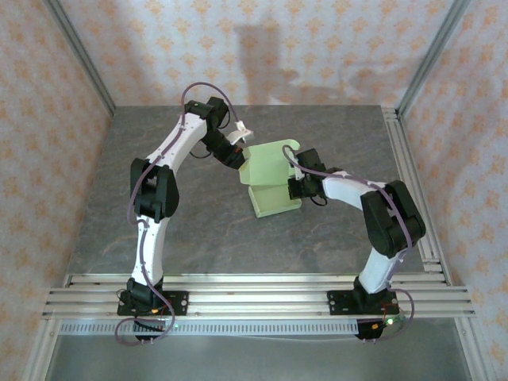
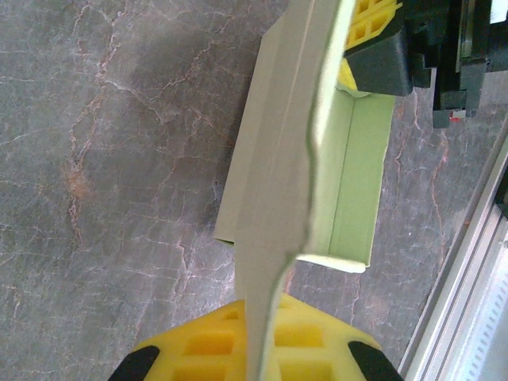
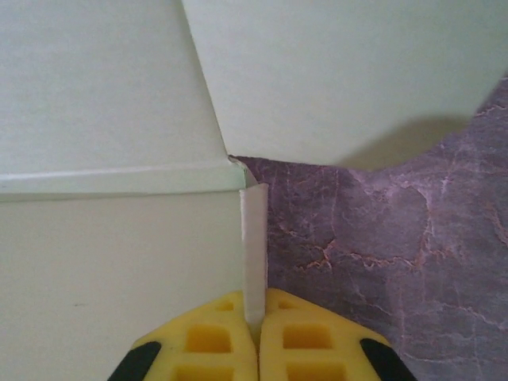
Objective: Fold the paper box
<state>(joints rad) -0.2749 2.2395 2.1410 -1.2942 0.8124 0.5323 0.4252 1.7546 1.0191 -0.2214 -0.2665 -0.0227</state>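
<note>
The paper box (image 1: 274, 178) is pale yellow-green card, partly folded, near the middle of the grey table with its back panel raised. My left gripper (image 1: 238, 155) is at the box's left edge, shut on the upright panel; in the left wrist view the thin card (image 2: 274, 238) runs edge-on between the yellow pads (image 2: 206, 345). My right gripper (image 1: 295, 184) is at the box's right side, shut on a narrow side flap (image 3: 254, 254) that stands between its yellow pads (image 3: 208, 343). The right wrist view shows the box wall (image 3: 119, 278) to the left of that flap.
The marbled grey table (image 1: 198, 222) lies under the box. Aluminium rails (image 1: 254, 294) run along the near edge and another rail (image 1: 405, 175) along the right side. Patterned walls enclose the back and sides.
</note>
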